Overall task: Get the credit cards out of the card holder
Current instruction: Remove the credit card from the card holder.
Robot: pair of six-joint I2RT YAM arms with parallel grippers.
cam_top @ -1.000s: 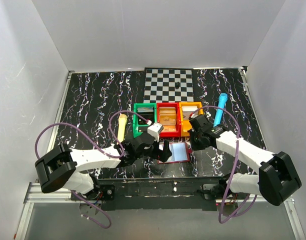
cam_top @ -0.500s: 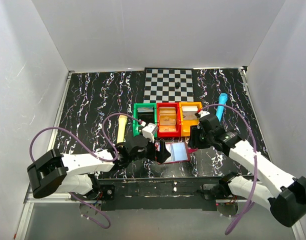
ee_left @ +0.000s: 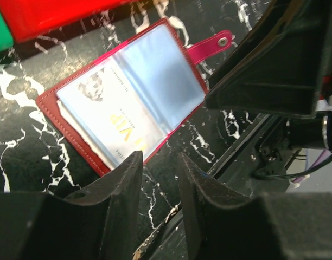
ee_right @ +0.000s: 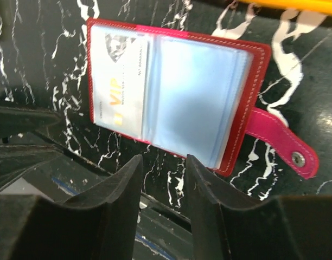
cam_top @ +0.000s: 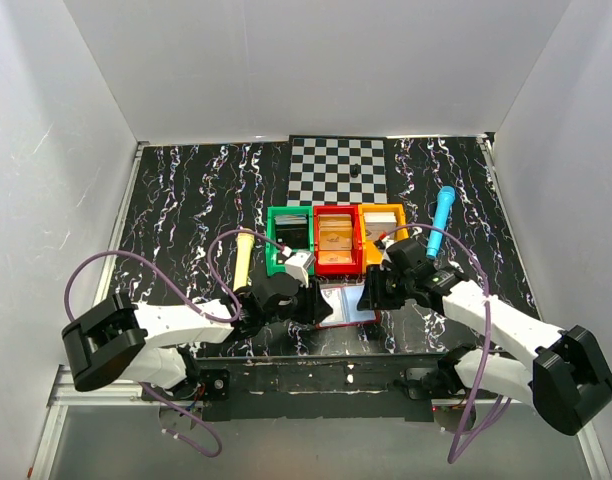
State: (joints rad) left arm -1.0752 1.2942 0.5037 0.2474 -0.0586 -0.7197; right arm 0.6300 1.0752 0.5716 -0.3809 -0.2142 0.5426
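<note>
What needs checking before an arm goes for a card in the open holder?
1. The card holder lies open and flat on the table: ok.
2. A card is present: ok, the VIP card shows inside.
3. The left tool is empty, jaws apart: ok.
4. The right tool is empty, jaws apart: ok.
5. A card edge is exposed to pinch: cannot tell.

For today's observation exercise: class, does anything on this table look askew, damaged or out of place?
Nothing stands out. The card holder lies open and flat on the table, a VIP card in one sleeve, its snap strap sticking out sideways.
</note>
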